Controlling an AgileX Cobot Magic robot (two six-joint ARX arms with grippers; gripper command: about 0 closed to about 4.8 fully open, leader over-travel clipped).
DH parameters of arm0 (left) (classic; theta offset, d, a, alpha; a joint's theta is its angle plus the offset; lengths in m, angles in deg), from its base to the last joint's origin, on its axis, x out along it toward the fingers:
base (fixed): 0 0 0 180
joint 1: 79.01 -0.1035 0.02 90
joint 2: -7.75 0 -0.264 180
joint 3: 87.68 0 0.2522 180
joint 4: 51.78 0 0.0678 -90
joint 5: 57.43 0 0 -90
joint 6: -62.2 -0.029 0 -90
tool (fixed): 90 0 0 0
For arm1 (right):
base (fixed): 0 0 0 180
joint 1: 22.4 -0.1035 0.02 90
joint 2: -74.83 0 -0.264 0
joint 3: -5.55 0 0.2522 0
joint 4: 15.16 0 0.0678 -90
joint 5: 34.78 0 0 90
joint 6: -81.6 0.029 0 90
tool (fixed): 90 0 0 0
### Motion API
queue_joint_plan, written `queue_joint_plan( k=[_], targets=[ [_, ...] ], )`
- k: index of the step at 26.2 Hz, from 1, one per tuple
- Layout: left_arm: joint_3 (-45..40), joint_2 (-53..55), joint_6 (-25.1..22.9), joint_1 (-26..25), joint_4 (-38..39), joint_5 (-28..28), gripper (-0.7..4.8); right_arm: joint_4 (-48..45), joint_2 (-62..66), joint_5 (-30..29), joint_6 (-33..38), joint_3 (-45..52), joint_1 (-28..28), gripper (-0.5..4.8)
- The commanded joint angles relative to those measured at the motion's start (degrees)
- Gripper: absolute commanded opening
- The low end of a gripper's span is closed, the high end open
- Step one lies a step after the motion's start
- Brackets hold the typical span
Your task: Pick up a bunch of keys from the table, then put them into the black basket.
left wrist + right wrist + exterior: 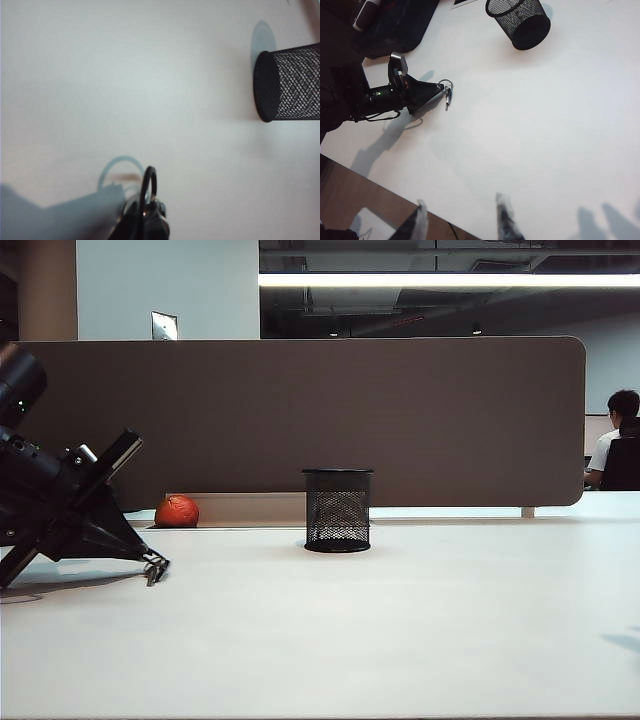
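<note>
Exterior view, left to right. My left arm enters low from the left edge and slopes down to the large plain white table [400,630], its black wedge-shaped left gripper [152,562] tapering to a tip at the surface. My jaws there are pressed together on the bunch of keys [155,570], a small cluster of dark brownish-grey metal keys on a thin ring. The keys hang at my fingertips just over the table; whether they touch it I cannot tell from this low angle. Behind my gripper an orange-red ball [177,511] lies at the foot of the brown partition panel [300,410]. Near the middle the black wire-mesh cylindrical basket [338,510] stands upright on the table, well apart from the keys. At the far right a seated person [615,445] shows beyond the panel.

Left wrist view. The thin dark ring of the keys [148,187] rises from between my closed fingertips, and the basket [290,82] stands far across bare table.

Right wrist view. My right gripper [462,222] hangs high above the near table edge, its two fingers partly open with nothing between them. From up here my left gripper [439,89] points toward the basket [520,20], the ring and one slim key [447,95] showing at its tip. A dark blue-black rectangular box [395,25] lies beside the left arm.
</note>
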Motion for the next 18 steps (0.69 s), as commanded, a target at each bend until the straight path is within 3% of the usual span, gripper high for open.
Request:
queue_joint_plan(
  k=[1,10,18],
  targets=[
    [-0.02,-1.03,-0.15,-0.11,-2.29,1.53,-0.06,-0.35,-0.13,0.11,-0.35,-0.17,-0.02,1.8],
    [0.0,-5.92,-0.31,-0.07,-4.76,6.08,-0.06,-0.35,-0.15,0.11,-0.37,-0.17,-0.04,1.8],
    [0.02,-14.51,-6.49,-0.07,-5.03,8.02,-0.06,-0.33,-0.17,0.09,-0.35,-0.17,-0.04,1.8]
  ],
)
